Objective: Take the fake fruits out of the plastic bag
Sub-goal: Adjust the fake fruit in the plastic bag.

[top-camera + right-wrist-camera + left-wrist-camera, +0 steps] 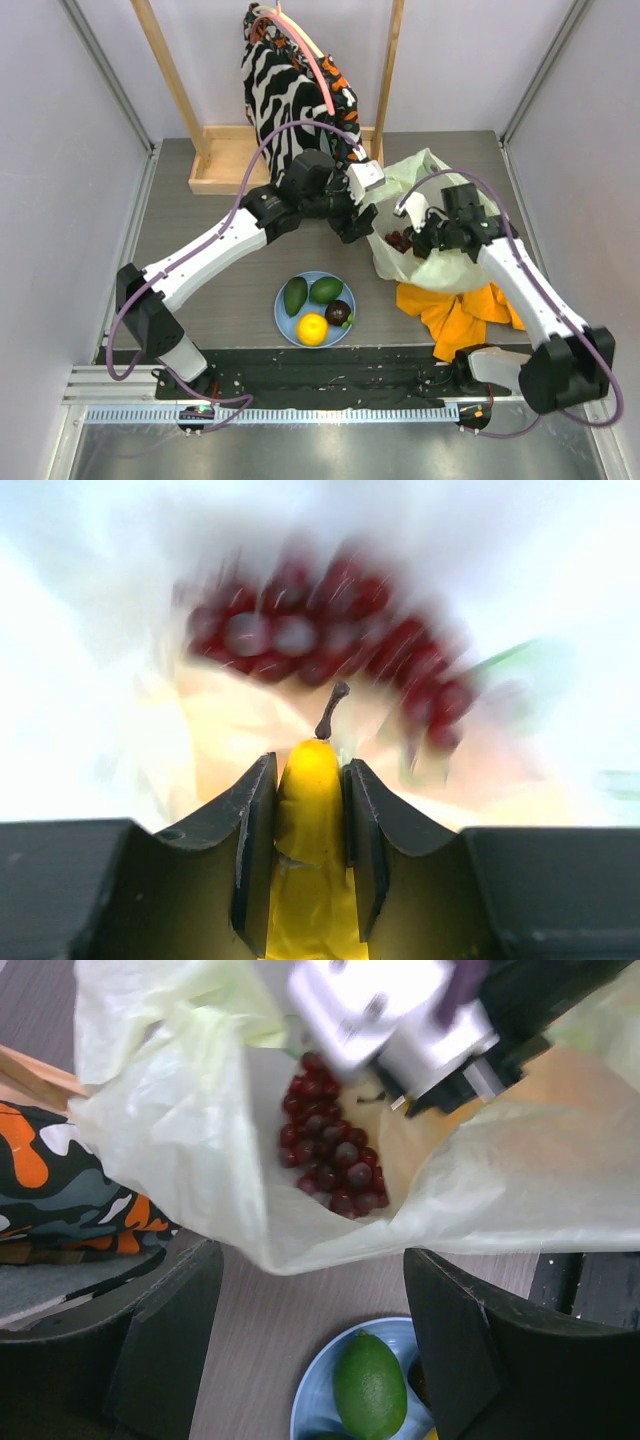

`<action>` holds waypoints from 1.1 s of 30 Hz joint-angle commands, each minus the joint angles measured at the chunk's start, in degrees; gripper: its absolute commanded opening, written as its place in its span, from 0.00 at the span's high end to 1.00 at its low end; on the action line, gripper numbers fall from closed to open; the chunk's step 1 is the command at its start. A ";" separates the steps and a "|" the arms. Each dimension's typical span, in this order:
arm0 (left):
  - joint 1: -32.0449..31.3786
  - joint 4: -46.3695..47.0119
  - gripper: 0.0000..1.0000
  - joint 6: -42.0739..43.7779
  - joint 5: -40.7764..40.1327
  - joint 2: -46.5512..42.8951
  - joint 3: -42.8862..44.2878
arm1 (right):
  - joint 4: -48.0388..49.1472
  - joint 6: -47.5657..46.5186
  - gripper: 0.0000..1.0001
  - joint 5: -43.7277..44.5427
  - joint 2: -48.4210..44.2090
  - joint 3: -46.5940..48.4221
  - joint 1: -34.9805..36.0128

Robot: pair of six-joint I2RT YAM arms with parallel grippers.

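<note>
The bench is a grey, wood-grained top. A light blue plate sits at the middle of its near edge. Toward the right edge lies the plastic bag, crumpled and pale yellow-green. An orange cloth touches the bag's near side. A wooden frame base stands at the far edge, left of centre.

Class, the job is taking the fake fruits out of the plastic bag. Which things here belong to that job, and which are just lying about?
Job: plastic bag; red grapes inside it; yellow fruit in the right gripper; avocados, orange, dark purple fruit on the blue plate.
Lying about: orange cloth; zebra-patterned garment; wooden stand.
</note>
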 commanded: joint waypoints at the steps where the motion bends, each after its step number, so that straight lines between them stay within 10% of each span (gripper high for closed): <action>1: 0.42 1.30 0.23 1.34 -0.48 -0.20 0.62 | -2.96 2.28 0.71 -0.16 -8.19 4.55 -0.16; 13: 0.51 0.59 0.22 1.95 -0.48 -1.78 0.80 | 3.54 9.66 0.67 -7.11 -9.61 7.79 -1.57; 25: 0.69 0.77 0.22 2.39 -1.18 -2.13 0.18 | 42.45 46.57 0.68 -7.72 -5.05 8.25 -3.59; 33: 1.04 1.12 0.22 2.83 -1.36 -3.89 -3.07 | 25.97 28.75 0.63 -7.92 -5.39 -1.23 -3.59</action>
